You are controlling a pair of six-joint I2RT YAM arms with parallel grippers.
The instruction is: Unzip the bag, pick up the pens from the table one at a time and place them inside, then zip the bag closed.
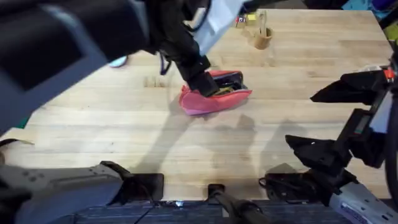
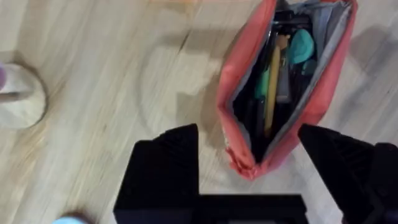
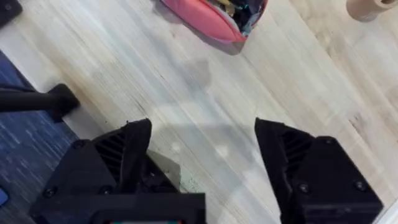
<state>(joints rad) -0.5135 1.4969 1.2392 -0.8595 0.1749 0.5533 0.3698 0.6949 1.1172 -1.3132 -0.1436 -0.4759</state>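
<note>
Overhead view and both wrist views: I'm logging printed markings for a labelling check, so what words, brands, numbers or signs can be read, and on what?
No text can be read in these pictures.
The small yellow and red item at the far edge of the light wooden plank table may carry a label; it is too small and blurred to read.
The coral-pink fabric pouch, lying unzipped, shows no lettering.

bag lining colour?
Grey, inside the coral-pink bag; the left wrist view shows it best, looking into the open mouth.

Both arms are built in black with white panels; the left gripper (image 2: pixel 249 163) and right gripper (image 3: pixel 202 158) are fitted with blocky black fingers
</note>
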